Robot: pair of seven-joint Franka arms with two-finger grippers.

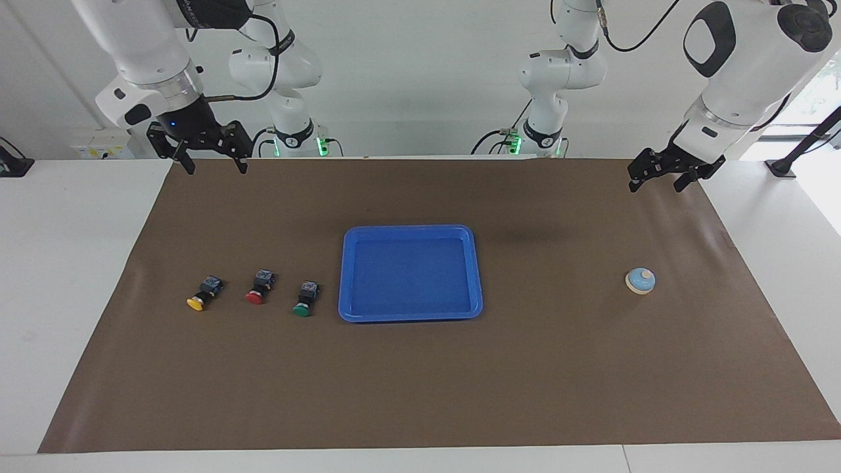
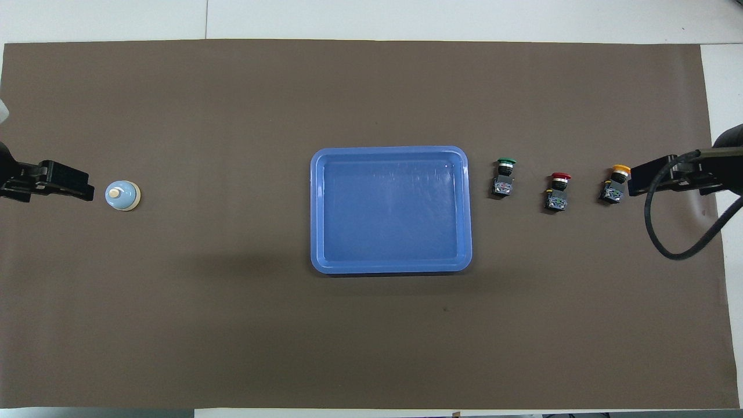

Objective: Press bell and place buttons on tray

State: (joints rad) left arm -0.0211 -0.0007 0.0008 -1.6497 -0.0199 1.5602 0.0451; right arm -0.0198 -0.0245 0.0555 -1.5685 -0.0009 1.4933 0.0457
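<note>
The blue tray [image 1: 410, 230] lies empty at the middle of the brown mat; it also shows in the overhead view [image 2: 390, 151]. The yellow button [image 1: 204, 293], the red button [image 1: 260, 288] and the green button [image 1: 306, 299] lie in a row on their sides beside the tray, toward the right arm's end. The bell [image 1: 640, 280] stands toward the left arm's end. My right gripper [image 1: 213, 165] hangs open and empty over the mat's edge at its own end. My left gripper [image 1: 657, 185] hangs open and empty over the mat's edge at its end.
A brown mat [image 1: 420, 381] covers most of the white table [image 1: 66, 263]. In the overhead view the green button [image 2: 504, 177] is closest to the tray, then the red [image 2: 558, 191] and yellow [image 2: 615, 184]. The right arm's cable [image 2: 673, 232] loops over the mat's end.
</note>
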